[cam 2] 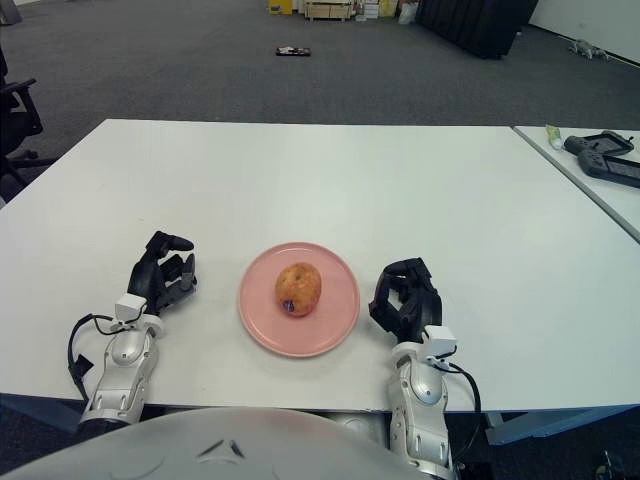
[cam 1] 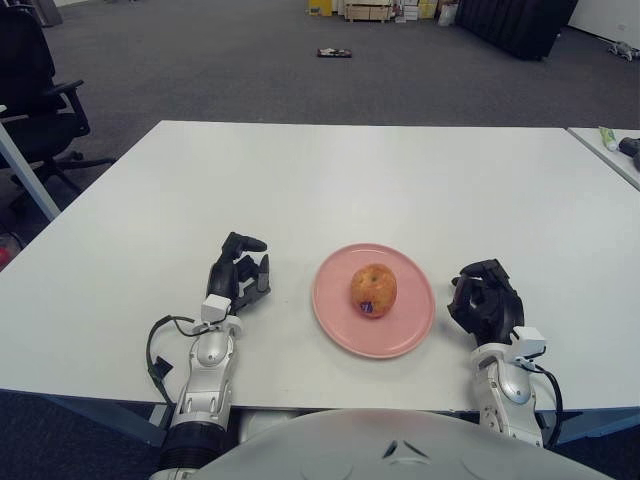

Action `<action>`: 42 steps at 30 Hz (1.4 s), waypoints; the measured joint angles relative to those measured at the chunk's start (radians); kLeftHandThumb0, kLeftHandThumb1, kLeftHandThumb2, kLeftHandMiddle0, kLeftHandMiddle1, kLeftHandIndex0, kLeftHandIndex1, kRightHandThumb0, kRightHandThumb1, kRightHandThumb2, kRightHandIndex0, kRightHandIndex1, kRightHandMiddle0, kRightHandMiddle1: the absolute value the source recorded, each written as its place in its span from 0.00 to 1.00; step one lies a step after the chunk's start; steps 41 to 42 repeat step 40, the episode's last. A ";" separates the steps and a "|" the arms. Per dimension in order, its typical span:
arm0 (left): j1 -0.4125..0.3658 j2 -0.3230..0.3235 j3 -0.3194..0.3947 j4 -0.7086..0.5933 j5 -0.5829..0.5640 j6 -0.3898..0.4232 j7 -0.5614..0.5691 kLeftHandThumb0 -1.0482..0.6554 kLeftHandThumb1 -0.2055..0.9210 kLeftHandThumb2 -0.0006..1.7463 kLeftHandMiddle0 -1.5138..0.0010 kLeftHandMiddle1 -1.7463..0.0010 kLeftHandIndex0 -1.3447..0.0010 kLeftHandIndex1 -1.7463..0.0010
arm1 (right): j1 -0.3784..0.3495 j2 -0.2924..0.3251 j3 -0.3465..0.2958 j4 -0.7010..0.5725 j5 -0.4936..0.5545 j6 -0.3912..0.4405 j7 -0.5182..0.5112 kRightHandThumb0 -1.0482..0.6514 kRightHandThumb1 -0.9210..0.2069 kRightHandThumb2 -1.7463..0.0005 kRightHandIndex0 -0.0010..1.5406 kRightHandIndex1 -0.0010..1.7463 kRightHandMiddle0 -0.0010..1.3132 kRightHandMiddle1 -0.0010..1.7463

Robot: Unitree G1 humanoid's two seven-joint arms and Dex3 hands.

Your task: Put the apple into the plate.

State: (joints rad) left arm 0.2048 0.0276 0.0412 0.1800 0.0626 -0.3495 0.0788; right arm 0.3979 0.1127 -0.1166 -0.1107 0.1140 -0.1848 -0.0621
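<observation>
From my left eye, the apple (cam 1: 373,290) sits in the middle of the pink plate (cam 1: 335,325). It looks firm, smooth and round, so I'd cup its sides. My left hand (cam 1: 238,273), left of the plate, is loosely curled and empty.

From my right eye, my right hand (cam 2: 406,298), just right of the plate, is curled and empty.

apples (cam 1: 373,290): one
plates (cam 1: 340,325): one, pink
robot hands: two, left (cam 1: 238,274), right (cam 1: 485,299)
tables (cam 1: 300,180): two
</observation>
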 measured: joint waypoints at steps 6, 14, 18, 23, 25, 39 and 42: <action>0.001 0.000 0.000 -0.002 -0.001 0.000 0.000 0.38 0.73 0.55 0.45 0.00 0.71 0.00 | 0.000 0.000 0.000 0.000 0.000 0.000 0.000 0.37 0.34 0.40 0.68 1.00 0.33 1.00; 0.001 0.000 0.000 -0.002 -0.002 0.000 0.000 0.38 0.73 0.54 0.44 0.00 0.72 0.00 | 0.000 0.001 0.001 -0.001 -0.002 0.001 -0.001 0.37 0.34 0.40 0.69 1.00 0.34 1.00; 0.001 0.000 0.000 -0.002 -0.002 0.002 0.000 0.38 0.73 0.54 0.43 0.00 0.72 0.00 | 0.000 0.004 0.001 -0.001 -0.002 0.001 -0.002 0.37 0.35 0.39 0.69 1.00 0.34 1.00; 0.001 0.000 0.000 -0.003 -0.002 0.002 0.000 0.38 0.73 0.54 0.43 0.00 0.72 0.00 | 0.000 0.005 0.001 -0.001 -0.003 0.001 -0.002 0.37 0.35 0.39 0.69 1.00 0.34 1.00; 0.002 0.000 0.000 -0.004 -0.002 0.003 0.000 0.38 0.73 0.54 0.43 0.00 0.71 0.00 | 0.000 0.005 0.001 -0.001 -0.004 0.001 -0.002 0.37 0.35 0.39 0.69 1.00 0.34 1.00; 0.002 0.000 -0.001 -0.010 -0.001 0.010 0.000 0.38 0.72 0.55 0.45 0.00 0.71 0.00 | 0.000 0.004 0.003 -0.001 -0.011 0.001 -0.004 0.37 0.36 0.38 0.69 1.00 0.35 1.00; 0.002 0.000 -0.001 -0.010 -0.001 0.011 0.000 0.38 0.72 0.55 0.46 0.00 0.71 0.00 | 0.000 0.004 0.003 -0.001 -0.011 0.001 -0.004 0.37 0.36 0.38 0.69 1.00 0.35 1.00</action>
